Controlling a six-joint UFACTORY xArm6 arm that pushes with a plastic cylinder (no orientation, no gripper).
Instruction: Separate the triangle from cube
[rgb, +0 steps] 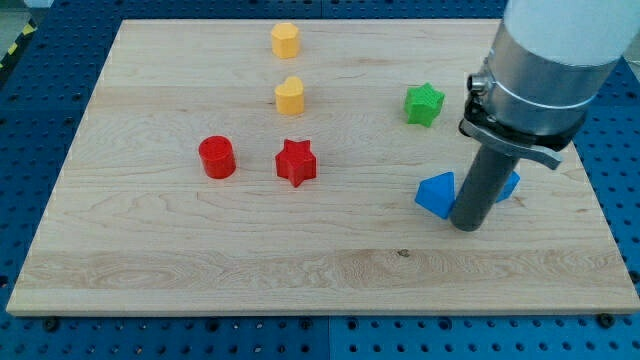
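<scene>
A blue triangle block (435, 194) lies at the view's right on the wooden board (150, 250). A second blue block (508, 185), probably the cube, sits just to its right, mostly hidden behind the rod. My tip (467, 226) rests on the board between the two blue blocks, close against the triangle's right side and a little toward the view's bottom.
A green star (424, 103) lies above the blue blocks. A red star (296, 162) and a red cylinder (216, 157) sit mid-board. Two yellow blocks (290, 96) (285, 40) lie toward the view's top. The board's right edge is near the blue blocks.
</scene>
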